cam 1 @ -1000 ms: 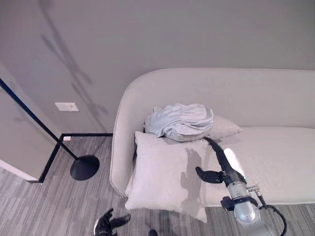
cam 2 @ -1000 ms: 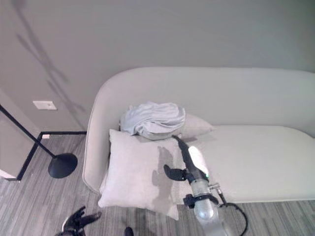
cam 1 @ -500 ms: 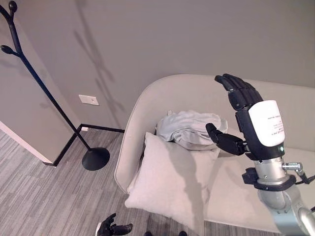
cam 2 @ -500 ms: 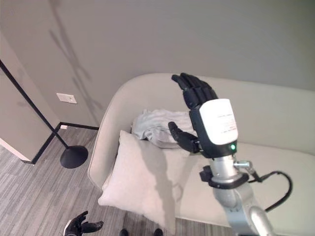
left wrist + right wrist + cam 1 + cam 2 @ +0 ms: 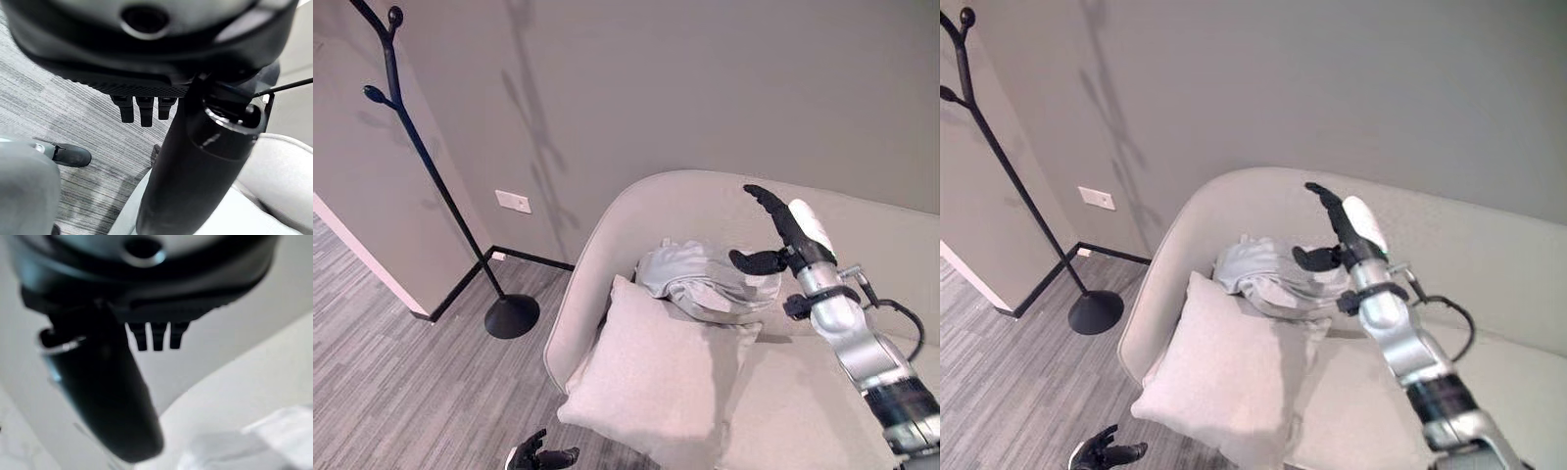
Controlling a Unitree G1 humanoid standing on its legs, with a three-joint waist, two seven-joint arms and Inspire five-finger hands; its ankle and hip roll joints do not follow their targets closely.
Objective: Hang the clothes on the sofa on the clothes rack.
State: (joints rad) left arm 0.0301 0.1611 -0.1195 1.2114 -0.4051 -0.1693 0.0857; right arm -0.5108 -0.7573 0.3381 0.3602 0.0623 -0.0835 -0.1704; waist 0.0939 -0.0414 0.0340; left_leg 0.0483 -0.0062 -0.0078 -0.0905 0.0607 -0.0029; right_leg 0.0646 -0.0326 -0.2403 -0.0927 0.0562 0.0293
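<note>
The right hand (image 5: 783,235) is matte black with a white panel along its back, a dark clamp collar at the wrist, then a silver-grey forearm ending in a ribbed black band (a green light glows by the wrist). The left hand (image 5: 540,455) is black too.

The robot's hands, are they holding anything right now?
No, nothing is held. The right hand is open in the air above the crumpled clothes on the sofa, not gripping them. The left hand hangs open, low by the floor.
</note>
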